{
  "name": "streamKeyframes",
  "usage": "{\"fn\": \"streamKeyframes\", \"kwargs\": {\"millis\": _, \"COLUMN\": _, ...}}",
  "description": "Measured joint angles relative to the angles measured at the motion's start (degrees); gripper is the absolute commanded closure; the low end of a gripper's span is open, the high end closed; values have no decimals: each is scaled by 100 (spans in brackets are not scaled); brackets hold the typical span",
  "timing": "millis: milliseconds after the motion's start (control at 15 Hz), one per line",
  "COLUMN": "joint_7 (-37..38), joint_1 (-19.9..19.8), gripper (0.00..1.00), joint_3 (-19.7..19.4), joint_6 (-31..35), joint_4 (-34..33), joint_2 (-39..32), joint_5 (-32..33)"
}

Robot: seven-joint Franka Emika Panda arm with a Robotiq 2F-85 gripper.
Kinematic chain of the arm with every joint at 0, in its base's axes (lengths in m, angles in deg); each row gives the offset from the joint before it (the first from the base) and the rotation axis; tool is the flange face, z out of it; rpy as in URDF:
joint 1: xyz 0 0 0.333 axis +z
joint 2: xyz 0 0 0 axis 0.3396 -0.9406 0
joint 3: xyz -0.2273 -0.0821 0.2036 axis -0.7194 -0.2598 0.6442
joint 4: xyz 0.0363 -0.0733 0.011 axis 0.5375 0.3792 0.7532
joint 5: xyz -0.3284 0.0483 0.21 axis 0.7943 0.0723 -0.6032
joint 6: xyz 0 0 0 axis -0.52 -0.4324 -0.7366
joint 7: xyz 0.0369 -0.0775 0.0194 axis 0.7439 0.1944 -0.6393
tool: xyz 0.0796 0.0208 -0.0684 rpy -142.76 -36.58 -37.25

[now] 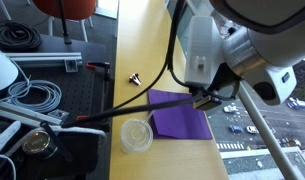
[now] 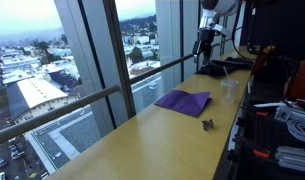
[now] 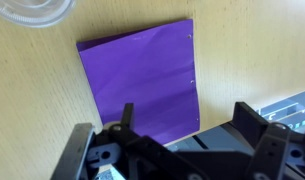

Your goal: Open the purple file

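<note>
The thin rectangular purple file (image 3: pixel 142 85) lies flat and closed on the pale wooden surface (image 1: pixel 142 40), near its window-side edge, with a round clear plastic cup (image 1: pixel 137 135) by one corner. The gripper (image 3: pixel 177 125) hovers above it, its fingers spread wide and empty. This looks like the approach step. Next, the fingers need to catch a free cover edge and lift it.

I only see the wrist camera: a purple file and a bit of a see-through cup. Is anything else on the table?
Observer: Yes, a small dark object lies on the table, apart from the cup and the purple file.
Operator: Is my gripper touching the file?
Observer: No, in an exterior view the gripper hangs above it.
Operator: What's beside the table?
Observer: Tall windows overlooking a town.
</note>
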Motion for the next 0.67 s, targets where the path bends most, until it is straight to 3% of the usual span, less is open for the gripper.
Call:
{"fn": "streamKeyframes", "kwargs": {"millis": 333, "joint_7": -385, "joint_1": -601, "gripper": 0, "joint_3": 105, "joint_6": -535, "joint_4": -1164, "joint_2": -1210, "joint_5": -115}}
{"fn": "streamKeyframes", "kwargs": {"millis": 667, "joint_7": -508, "joint_1": -1036, "gripper": 0, "joint_3": 249, "joint_6": -922, "joint_4": -1856, "joint_2": -2038, "joint_5": -113}}
